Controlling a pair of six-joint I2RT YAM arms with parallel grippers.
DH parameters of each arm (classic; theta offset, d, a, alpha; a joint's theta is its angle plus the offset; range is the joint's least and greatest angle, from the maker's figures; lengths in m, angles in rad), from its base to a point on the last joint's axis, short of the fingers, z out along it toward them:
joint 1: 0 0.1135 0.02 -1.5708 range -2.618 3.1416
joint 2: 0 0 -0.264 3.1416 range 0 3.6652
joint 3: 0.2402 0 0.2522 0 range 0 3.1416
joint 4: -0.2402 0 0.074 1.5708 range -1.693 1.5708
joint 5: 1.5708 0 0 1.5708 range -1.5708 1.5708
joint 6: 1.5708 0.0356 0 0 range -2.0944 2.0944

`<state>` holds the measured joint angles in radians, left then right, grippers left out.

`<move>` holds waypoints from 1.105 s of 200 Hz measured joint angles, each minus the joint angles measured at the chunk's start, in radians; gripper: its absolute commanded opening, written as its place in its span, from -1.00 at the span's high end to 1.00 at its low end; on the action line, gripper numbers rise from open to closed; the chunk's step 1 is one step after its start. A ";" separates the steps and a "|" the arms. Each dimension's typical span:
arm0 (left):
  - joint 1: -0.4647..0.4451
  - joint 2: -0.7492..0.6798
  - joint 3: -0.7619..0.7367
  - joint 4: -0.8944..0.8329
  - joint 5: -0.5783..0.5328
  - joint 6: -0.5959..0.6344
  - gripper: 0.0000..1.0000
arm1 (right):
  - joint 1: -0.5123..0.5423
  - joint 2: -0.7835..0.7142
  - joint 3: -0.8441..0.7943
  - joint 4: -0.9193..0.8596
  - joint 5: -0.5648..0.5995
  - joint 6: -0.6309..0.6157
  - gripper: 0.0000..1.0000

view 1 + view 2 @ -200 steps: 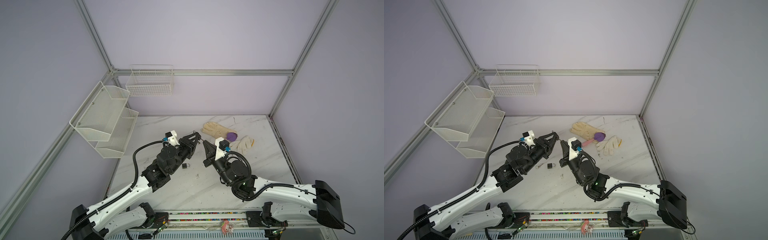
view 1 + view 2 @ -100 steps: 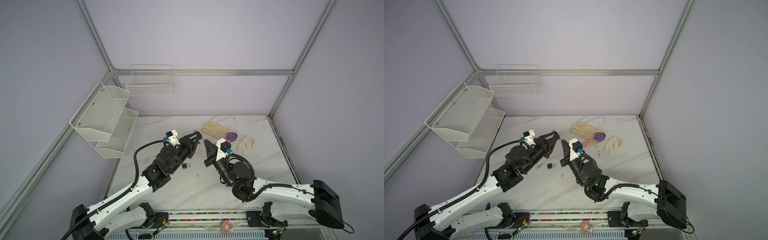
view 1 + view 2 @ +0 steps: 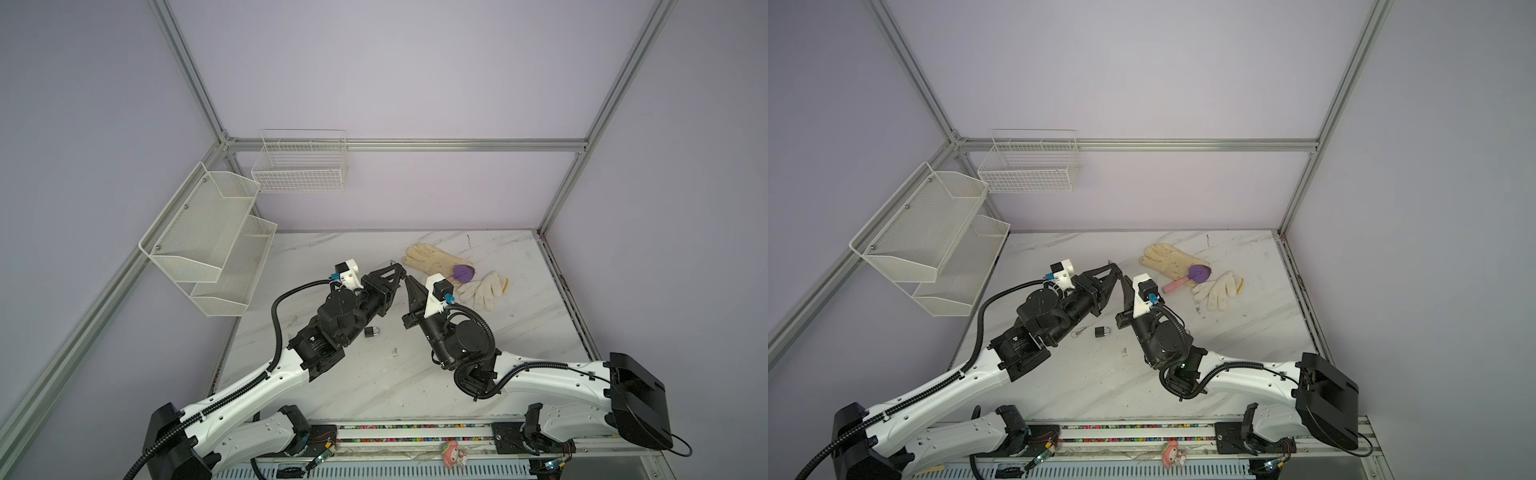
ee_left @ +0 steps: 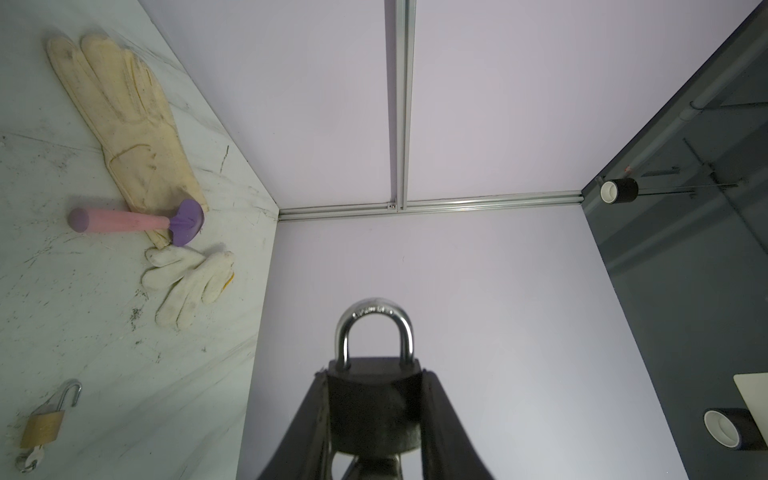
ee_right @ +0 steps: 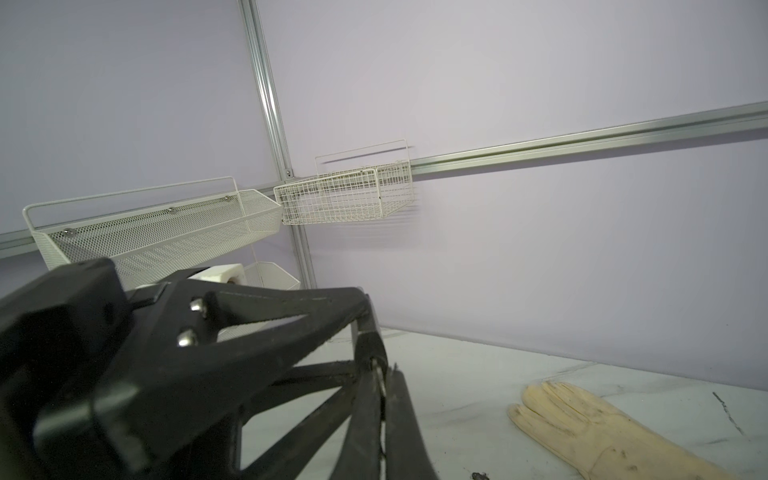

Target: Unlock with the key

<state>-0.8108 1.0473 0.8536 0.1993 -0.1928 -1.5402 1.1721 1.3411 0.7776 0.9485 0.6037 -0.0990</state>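
The left tool (image 4: 374, 376) is clamped on the black padlock (image 4: 374, 411), squeezing the body from both sides. The shackle points away from the wrist with both legs seated, so nothing is unlocked yet. At the padlock's base, the end nearer that tool's palm, the right tool (image 5: 381, 376) has its tips pressed together on a sliver of metal, most likely the key (image 5: 379, 380).

The danger is that the pinch sits right at the tips. A turn could spin the key inside the grip instead of the cylinder, or twist the padlock askew between its side pads.

Only the left wrist view shows the shackle, and only the right wrist view shows the key. In both top views the tips meet, but the padlock and key are hidden. Farther out on the bench (image 4: 62, 316), the left wrist view alone shows a brass padlock (image 4: 41, 426) with its shackle swung open.
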 measured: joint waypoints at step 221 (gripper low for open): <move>-0.010 0.007 0.065 -0.037 -0.038 0.006 1.00 | -0.047 -0.105 0.150 -0.422 -0.112 0.793 1.00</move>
<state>-0.8211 1.0546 0.9188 0.1627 -0.2310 -1.5341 1.1255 1.2366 0.9276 0.5270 0.4919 0.6937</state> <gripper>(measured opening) 0.289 0.052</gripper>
